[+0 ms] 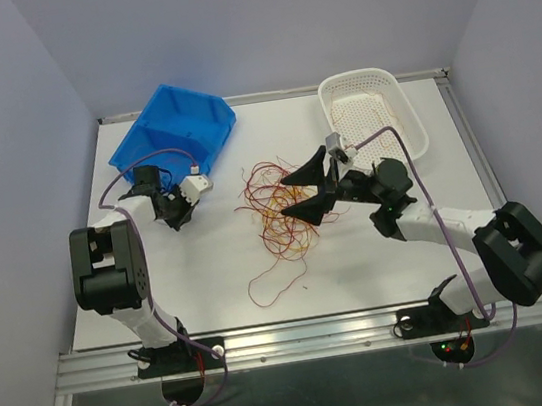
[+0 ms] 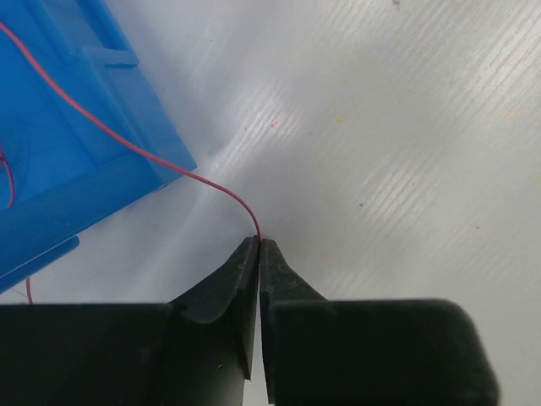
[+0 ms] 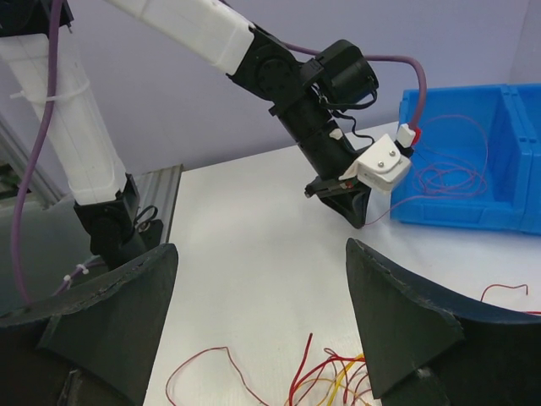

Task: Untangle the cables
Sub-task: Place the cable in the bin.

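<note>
White table bears cables, blue bin, white basket

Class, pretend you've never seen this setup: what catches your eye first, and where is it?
A tangle of red and yellow cables sprawls mid-table, with the open right gripper at its edge. By the blue bin at the far left, the left gripper pinches one red strand that trails into the bin.

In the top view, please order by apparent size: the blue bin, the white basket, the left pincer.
Largest: the blue bin, but only slightly.
Then the white basket.
Clearly smallest: the left pincer.
</note>
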